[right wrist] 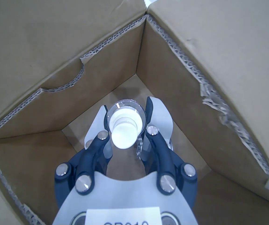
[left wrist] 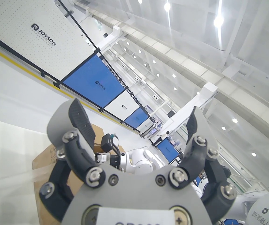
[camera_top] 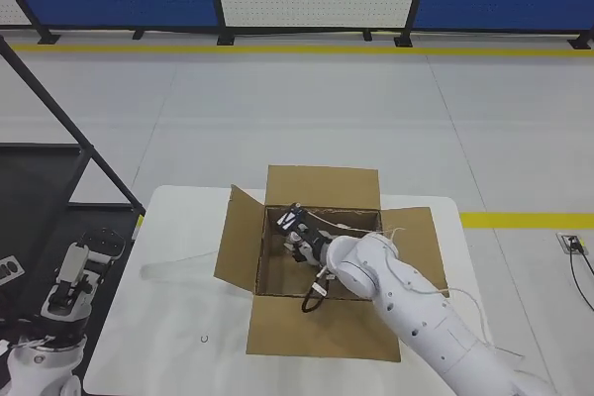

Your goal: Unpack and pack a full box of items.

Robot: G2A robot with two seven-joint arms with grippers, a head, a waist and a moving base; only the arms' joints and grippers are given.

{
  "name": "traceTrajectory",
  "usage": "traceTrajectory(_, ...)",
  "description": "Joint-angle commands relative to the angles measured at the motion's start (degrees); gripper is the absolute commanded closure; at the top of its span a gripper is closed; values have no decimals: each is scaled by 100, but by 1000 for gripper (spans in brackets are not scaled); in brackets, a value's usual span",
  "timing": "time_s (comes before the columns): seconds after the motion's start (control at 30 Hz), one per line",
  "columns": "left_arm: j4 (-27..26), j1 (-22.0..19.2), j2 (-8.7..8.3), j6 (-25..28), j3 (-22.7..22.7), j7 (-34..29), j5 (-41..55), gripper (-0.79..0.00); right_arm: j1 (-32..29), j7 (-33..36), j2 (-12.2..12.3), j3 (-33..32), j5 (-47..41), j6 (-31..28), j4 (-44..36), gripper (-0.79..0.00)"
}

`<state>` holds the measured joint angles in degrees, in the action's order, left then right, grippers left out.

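The box (camera_top: 322, 186) stands open on the white counter (camera_top: 178, 317), with all four flaps folded outward. The right arm (camera_top: 406, 297) comes in from the near side and bends down into the box, its wrist below the rim near the far left corner.

In the right wrist view, the right jaws are deep inside the box, close to a bottom corner where two brown walls meet. They are clenched on a small clear bottle (right wrist: 125, 118) with a white cap. One finger (right wrist: 152, 108) lies against each side of the bottle, and the cap points back toward the wrist. The bottle is just above the box floor; I cannot tell whether it touches the floor. One of the walls has a curved hand cutout (right wrist: 78, 76) in its upper edge, and the rim of the other wall is torn and ragged.

The left arm (camera_top: 74, 282) is at the counter's left edge, well away from the box. The left jaws are released: they are spread wide, tilted up toward the ceiling, and hold nothing. In the left wrist view, the box and the right arm appear beyond them.

A small ring (camera_top: 205, 340) lies on the counter near its front edge, left of the box.
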<state>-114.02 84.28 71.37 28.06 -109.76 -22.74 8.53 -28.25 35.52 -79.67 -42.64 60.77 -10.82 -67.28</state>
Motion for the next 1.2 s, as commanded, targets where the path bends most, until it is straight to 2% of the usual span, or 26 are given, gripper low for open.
traceTrajectory(0.0, 1, -48, -8, -28, 73, -20, -65, -785, -445, 105, 177, -373, 298, 101, -787, 0)
traceTrajectory(0.13, -18, -98, -17, -62, 172, -7, -156, -785, -1196, 196, 424, -1021, 695, 211, -1874, 0)
traceTrajectory(0.23, -18, -98, -17, -62, 172, -7, -156, -785, -1723, -70, 528, -1480, 739, 454, -2485, 0)
traceTrajectory(0.83, -52, -64, -20, -179, 169, 68, -130, -785, -1778, -163, 534, -1523, 841, 381, -2577, 0)
traceTrajectory(1.0, -104, -57, -37, -231, 143, 57, -131, -785, -1971, -292, 616, -2161, 730, 449, -2945, 0)
traceTrajectory(1.17, -110, -72, -52, -233, 128, 90, -125, -785, -2392, -298, 768, -3244, 738, 577, -3432, 0)
